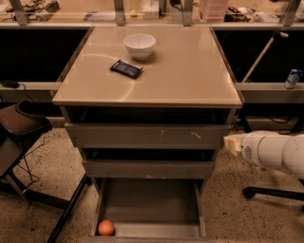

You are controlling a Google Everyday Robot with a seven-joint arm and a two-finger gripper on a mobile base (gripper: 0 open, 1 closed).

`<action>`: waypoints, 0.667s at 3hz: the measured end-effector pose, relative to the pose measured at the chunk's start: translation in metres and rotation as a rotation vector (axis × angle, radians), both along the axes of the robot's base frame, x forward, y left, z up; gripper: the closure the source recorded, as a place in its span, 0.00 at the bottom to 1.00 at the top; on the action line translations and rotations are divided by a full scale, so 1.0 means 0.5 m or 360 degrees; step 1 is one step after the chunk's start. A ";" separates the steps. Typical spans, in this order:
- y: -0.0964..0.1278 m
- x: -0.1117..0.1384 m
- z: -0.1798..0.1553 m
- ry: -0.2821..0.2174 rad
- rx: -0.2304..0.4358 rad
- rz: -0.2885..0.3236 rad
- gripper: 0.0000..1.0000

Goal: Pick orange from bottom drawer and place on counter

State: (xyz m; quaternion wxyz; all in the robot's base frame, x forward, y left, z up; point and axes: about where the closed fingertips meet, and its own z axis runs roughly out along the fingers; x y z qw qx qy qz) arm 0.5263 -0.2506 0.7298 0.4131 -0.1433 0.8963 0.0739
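Observation:
The orange (106,228) lies in the front left corner of the open bottom drawer (152,201), against its left wall. The counter (185,71) is the beige top of the grey cabinet. My gripper (232,143) is at the tip of the white arm, at the right of the cabinet, level with the gap between the two upper drawers. It is well above and to the right of the orange and holds nothing that I can see.
A white bowl (139,45) and a dark packet (126,69) lie on the counter's back left. A brown chair (23,124) stands left of the cabinet, a chair base (270,192) at the right. A cluttered shelf (152,12) runs behind.

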 end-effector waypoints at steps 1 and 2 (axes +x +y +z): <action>0.000 0.000 0.000 0.0000 0.0000 0.0000 0.35; 0.000 0.000 0.000 0.0000 0.0000 0.0000 0.11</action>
